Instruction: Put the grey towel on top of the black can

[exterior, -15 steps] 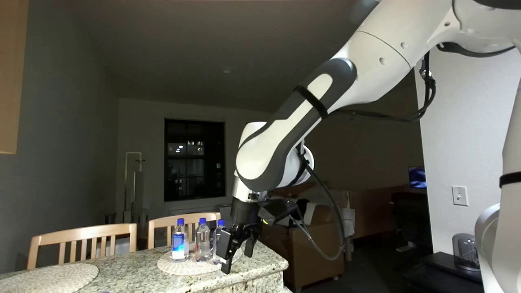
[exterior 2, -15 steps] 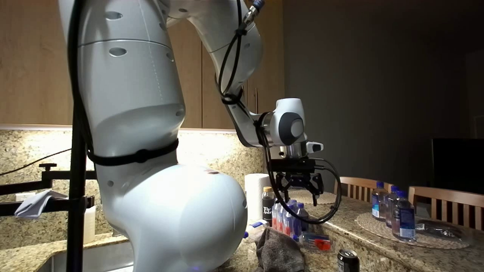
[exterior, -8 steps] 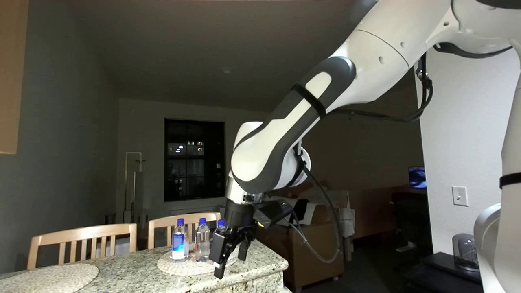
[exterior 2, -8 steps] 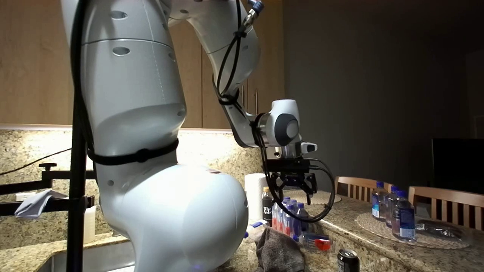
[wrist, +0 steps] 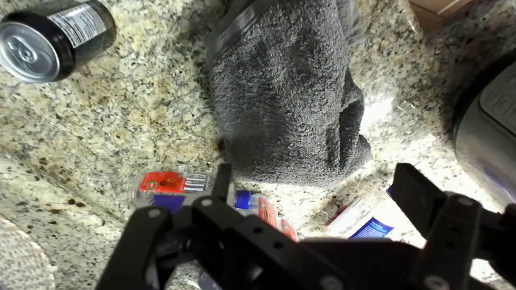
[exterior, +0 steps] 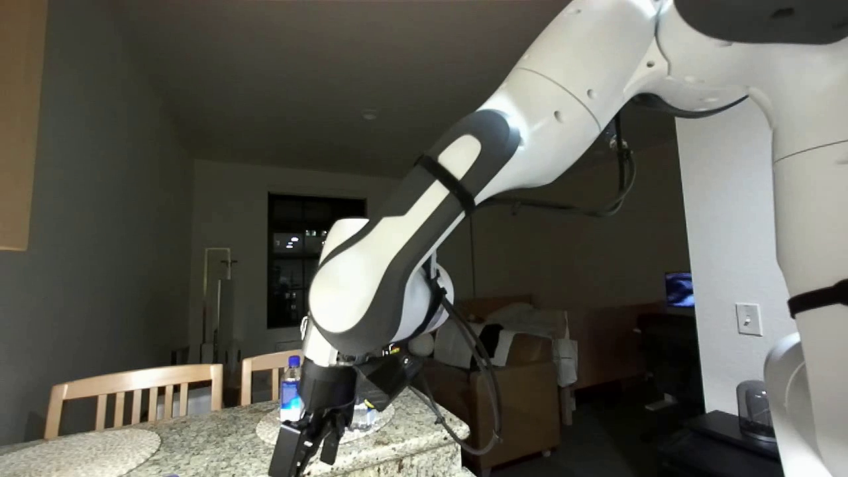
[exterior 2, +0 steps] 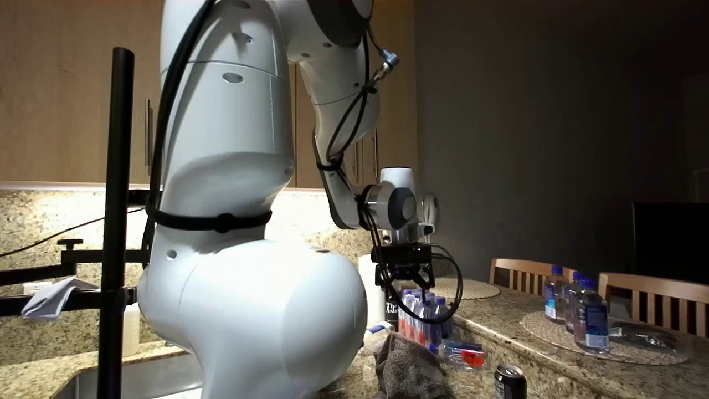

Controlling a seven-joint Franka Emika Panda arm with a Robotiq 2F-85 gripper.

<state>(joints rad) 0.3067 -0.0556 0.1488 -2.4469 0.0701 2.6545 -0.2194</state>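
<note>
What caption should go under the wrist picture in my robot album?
Robot's open gripper, a grey towel on the counter, and a black can standing apart.

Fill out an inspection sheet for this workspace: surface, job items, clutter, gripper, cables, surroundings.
Surface: speckled stone counter, glare patch in the wrist view.
Job items: grey towel rumpled on the counter; black can upright, apart from the towel and uncovered.
Clutter: red-labelled bottle on its side; standing bottles clustered behind it in an exterior view.
Gripper: open, holding nothing.
Cables: black cable runs down the arm.
Surroundings: wooden chairs beyond the raised counter.
</note>
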